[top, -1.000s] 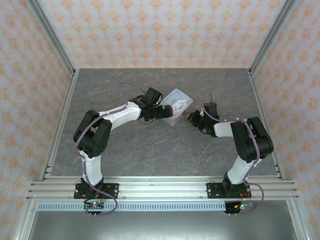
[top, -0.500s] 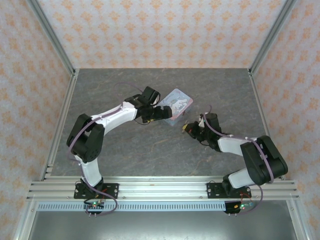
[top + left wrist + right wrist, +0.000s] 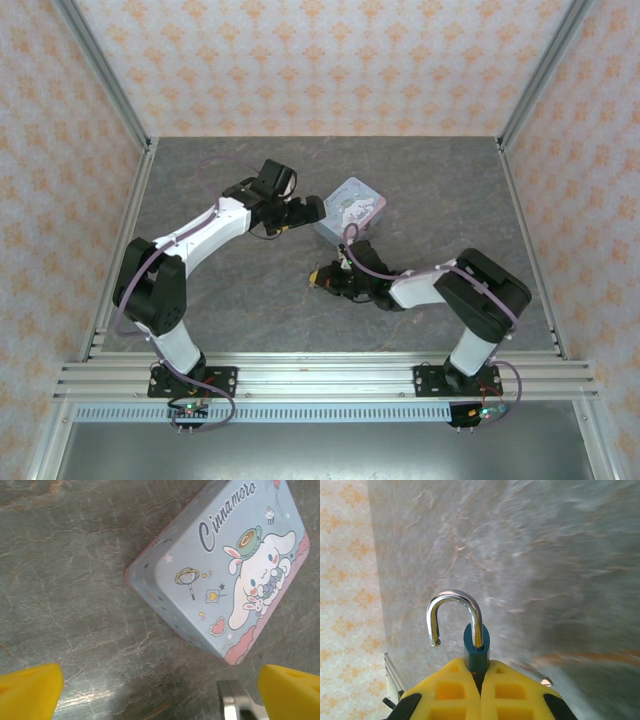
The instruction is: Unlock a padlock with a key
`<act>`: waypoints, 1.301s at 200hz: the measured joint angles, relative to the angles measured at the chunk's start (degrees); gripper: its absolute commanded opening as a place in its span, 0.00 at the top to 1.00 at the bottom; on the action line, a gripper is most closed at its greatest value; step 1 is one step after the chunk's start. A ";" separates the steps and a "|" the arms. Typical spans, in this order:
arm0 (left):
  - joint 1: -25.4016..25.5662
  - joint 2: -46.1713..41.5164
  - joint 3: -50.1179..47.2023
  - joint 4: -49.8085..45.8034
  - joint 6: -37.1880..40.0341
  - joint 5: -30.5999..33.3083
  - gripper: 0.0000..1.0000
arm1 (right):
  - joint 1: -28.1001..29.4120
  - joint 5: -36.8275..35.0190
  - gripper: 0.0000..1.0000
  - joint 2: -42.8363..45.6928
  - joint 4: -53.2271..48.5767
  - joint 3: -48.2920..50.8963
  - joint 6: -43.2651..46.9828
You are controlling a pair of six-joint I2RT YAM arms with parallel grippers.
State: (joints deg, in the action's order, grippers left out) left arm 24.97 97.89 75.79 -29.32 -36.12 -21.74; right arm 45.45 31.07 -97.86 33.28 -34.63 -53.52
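Note:
My right gripper (image 3: 480, 669) is shut on the body of the small teal-blue padlock (image 3: 476, 645). The padlock's silver shackle (image 3: 454, 598) stands swung open, with its free end out of the body. In the top view the right gripper (image 3: 320, 276) hovers low over the middle of the table, in front of the tin. My left gripper (image 3: 304, 212) is open just left of the tin, and its yellow fingertips (image 3: 30, 690) stand far apart with only table between them. The key is mostly hidden behind the right gripper's fingers, with only its end showing.
A pale blue rectangular tin (image 3: 350, 207) with a cartoon picture lies on the grey stone-patterned table (image 3: 230, 290); in the left wrist view the tin (image 3: 230, 565) lies just ahead of the fingers. Aluminium posts and patterned walls enclose the table (image 3: 510, 130).
The right arm has swung left and nearer, away from the tin, with the padlock still gripped. The left arm has drawn back to the left, off the tin, jaws open.

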 measured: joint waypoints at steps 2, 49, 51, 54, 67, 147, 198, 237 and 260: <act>-0.02 -0.02 0.00 -0.04 0.00 0.00 0.00 | 0.09 0.02 1.00 -0.24 0.31 -0.11 -0.20; -0.02 -1.09 -0.42 -0.96 0.02 0.11 0.00 | 0.33 -1.33 0.73 -3.28 2.93 0.37 -1.92; -0.02 -1.16 -0.44 -0.96 0.02 0.11 0.00 | 0.28 -1.40 0.71 -3.28 3.02 0.50 -1.64; -0.02 -1.25 -0.50 -0.98 0.02 0.11 0.00 | 0.24 -1.42 0.69 -3.28 3.15 0.76 -1.79; -0.17 -1.57 -0.66 -1.03 0.02 0.11 0.00 | -0.15 -1.31 0.59 -2.64 4.98 1.64 -1.92; -1.18 -4.31 -0.74 -2.16 0.24 1.07 0.00 | -7.65 -4.15 0.07 19.71 -8.59 10.23 1.90; -2.10 -12.52 -1.44 -3.78 2.32 7.41 0.00 | -16.50 -9.33 0.01 45.29 -28.85 9.09 8.48; -2.14 -24.65 -9.33 0.72 5.84 21.38 0.00 | -24.15 -20.79 0.01 50.77 -43.91 -0.26 16.22; -2.14 -31.39 -16.76 6.95 9.77 31.85 0.00 | -27.80 -30.21 0.01 49.33 -48.17 -5.03 20.76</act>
State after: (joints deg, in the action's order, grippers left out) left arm 22.83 66.50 59.02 -22.37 -26.35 10.11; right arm 17.65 0.86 -48.53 -14.90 -39.66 -32.75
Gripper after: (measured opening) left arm 0.997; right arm 0.991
